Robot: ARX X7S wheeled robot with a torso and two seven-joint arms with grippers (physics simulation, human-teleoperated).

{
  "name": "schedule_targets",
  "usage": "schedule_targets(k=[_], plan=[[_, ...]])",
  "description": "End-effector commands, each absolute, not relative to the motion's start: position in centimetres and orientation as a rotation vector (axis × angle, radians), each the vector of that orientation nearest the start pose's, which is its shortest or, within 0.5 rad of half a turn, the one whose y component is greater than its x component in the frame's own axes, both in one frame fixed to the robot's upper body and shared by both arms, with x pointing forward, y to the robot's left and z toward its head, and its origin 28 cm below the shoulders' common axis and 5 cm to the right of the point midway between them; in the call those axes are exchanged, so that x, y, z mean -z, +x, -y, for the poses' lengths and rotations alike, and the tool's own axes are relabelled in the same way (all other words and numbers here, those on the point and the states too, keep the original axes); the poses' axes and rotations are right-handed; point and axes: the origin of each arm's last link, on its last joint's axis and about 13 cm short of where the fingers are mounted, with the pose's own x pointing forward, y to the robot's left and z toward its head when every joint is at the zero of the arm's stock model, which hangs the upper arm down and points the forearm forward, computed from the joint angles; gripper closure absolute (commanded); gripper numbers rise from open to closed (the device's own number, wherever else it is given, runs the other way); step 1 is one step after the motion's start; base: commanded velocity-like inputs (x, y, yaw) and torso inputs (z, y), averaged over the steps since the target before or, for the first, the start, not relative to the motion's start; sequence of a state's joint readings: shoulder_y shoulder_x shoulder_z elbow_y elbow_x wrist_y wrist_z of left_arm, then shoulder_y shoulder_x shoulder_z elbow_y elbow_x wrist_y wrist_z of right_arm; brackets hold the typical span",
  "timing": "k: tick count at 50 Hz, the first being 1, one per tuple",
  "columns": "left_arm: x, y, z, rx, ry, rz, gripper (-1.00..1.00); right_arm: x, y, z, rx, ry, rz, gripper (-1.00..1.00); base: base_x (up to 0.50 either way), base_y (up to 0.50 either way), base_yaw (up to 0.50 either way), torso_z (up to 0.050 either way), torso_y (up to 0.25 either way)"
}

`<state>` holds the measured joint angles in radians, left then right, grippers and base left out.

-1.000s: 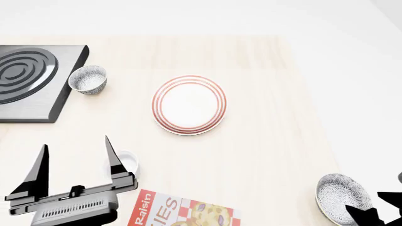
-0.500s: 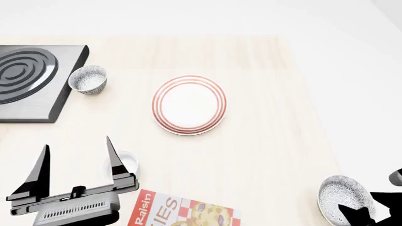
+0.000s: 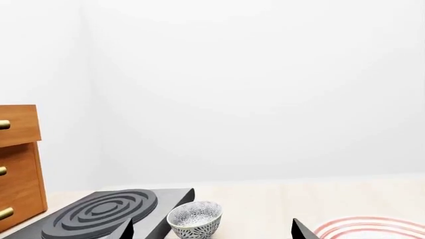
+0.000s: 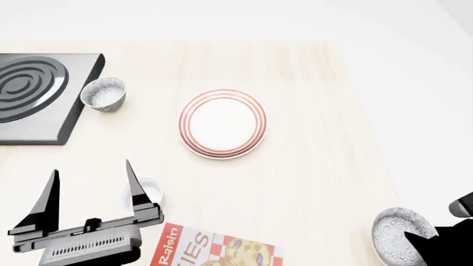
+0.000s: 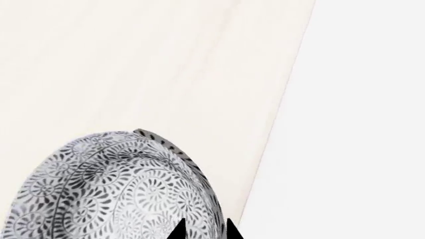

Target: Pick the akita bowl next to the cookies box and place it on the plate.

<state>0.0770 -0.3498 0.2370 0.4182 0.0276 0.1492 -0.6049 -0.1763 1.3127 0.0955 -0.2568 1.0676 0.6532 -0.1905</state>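
Counting two akita bowls [image 4: 400,241] [image 4: 103,93], one plate [image 4: 222,123]; right claw [image 5: 202,230] pinching one, left claw [image 4: 91,189] spread.

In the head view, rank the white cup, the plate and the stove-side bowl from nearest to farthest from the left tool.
1. The white cup, just right of the left tool, beside its right finger.
2. The stove-side bowl, farther up the table, next to the stove.
3. The plate, mid-table, up and right.

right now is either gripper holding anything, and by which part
The right gripper pinches the akita bowl at its rim, on the side toward the table's edge. The left gripper is open and holds nothing.
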Motion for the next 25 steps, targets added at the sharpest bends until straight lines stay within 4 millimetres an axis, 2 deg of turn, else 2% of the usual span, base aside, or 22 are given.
schedule_targets(k=[1,3,5,6,8,9,10,16,17,22,23,25], plan=[[-9.1,18.7,-21.9,-0.267,0.149,0.517,-1.00,-16.0,16.9,30.7,-0.299,-0.415,-0.622,1.00,0.00,0.00,0.00,0.000,0.000],[-9.1,18.7,-21.9,-0.267,0.150,0.516,-1.00,-16.1,16.7,30.7,-0.312,-0.418,-0.639,1.00,0.00,0.00,0.00,0.000,0.000],[-9.0,18.8,-21.9,-0.266,0.150,0.515,-1.00,-16.3,16.7,30.7,-0.260,-0.501,-0.603,1.00,0.00,0.00,0.00,-0.008,0.000],[-9.0,18.8,-21.9,-0.266,0.152,0.514,-1.00,-16.4,16.8,30.7,-0.289,-0.432,-0.579,1.00,0.00,0.00,0.00,0.000,-0.011],[-8.9,18.8,-21.9,-0.264,0.153,0.515,-1.00,-16.4,16.8,30.7,-0.244,-0.584,-0.561,1.00,0.00,0.00,0.00,0.000,0.000],[-8.9,18.8,-21.9,-0.264,0.151,0.516,-1.00,-16.5,16.8,30.5,-0.254,-0.575,-0.535,1.00,0.00,0.00,0.00,0.000,0.000],[-8.9,18.8,-22.0,-0.265,0.152,0.515,-1.00,-16.7,16.8,30.5,-0.242,-0.640,-0.528,1.00,0.00,0.00,0.00,0.000,0.000],[-8.9,18.8,-22.0,-0.264,0.149,0.515,-1.00,-17.9,17.0,30.1,-0.251,-0.703,-0.482,1.00,0.00,0.00,0.00,0.000,-0.002],[-8.9,18.9,-22.0,-0.265,0.148,0.515,-1.00,-18.9,17.5,29.5,-0.221,-0.724,-0.421,1.00,0.00,0.00,0.00,0.000,0.000],[-9.0,18.8,-21.9,-0.265,0.147,0.517,-1.00,-20.2,18.4,28.6,-0.177,-0.801,-0.368,1.00,0.00,0.00,0.00,0.000,0.000],[-9.1,18.7,-22.0,-0.266,0.145,0.518,-1.00,-21.0,18.9,28.2,-0.175,-0.811,-0.327,1.00,0.00,0.00,0.00,0.000,0.000],[-9.1,18.7,-22.0,-0.269,0.144,0.518,-1.00,-21.6,19.2,27.2,-0.225,-0.896,-0.258,1.00,0.00,0.00,0.00,0.000,0.000]])
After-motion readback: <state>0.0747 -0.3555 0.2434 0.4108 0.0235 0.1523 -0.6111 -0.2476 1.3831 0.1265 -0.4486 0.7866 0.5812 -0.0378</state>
